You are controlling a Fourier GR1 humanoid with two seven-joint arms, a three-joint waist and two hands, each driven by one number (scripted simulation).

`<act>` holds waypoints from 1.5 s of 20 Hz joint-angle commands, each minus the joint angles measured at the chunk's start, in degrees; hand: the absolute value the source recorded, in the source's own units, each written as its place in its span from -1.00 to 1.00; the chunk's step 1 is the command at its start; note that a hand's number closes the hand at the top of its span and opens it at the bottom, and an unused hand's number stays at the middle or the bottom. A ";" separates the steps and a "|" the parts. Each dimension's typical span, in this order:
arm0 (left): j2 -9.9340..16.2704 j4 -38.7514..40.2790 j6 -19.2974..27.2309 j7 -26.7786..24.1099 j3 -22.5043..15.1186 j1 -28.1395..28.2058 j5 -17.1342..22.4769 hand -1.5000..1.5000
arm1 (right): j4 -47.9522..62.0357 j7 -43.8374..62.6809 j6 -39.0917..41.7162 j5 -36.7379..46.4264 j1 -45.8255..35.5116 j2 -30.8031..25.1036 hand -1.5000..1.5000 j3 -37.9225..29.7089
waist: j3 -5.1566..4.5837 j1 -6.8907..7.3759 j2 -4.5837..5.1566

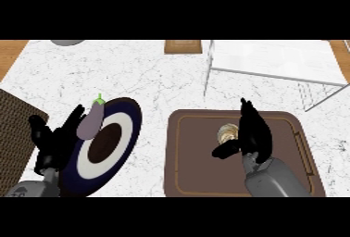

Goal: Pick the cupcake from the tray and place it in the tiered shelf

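The cupcake [228, 133], pale with a light top, stands on the brown tray [198, 162] at the lower right. My right hand [252, 132] is over the tray right beside the cupcake, fingers straight and pointing away, thumb [224, 150] spread just below the cupcake; it is open. The tiered shelf [273, 60], white with thin metal legs, stands at the upper right, behind the tray. My left hand [53, 139] rests open at the lower left, fingers up, beside a plate.
A dark blue and white plate [120, 115] with a purple eggplant [91, 121] on it lies left of the tray. A woven brown mat [14, 134] sits at the left edge. A wooden block [182, 46] and a grey object [67, 42] lie at the counter's back.
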 commanded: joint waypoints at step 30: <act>-3.34 0.80 -1.87 1.69 2.22 1.76 -3.28 0.00 | -21.19 -6.65 13.16 4.01 -9.88 7.73 1.00 2.50 | -0.61 -0.76 0.07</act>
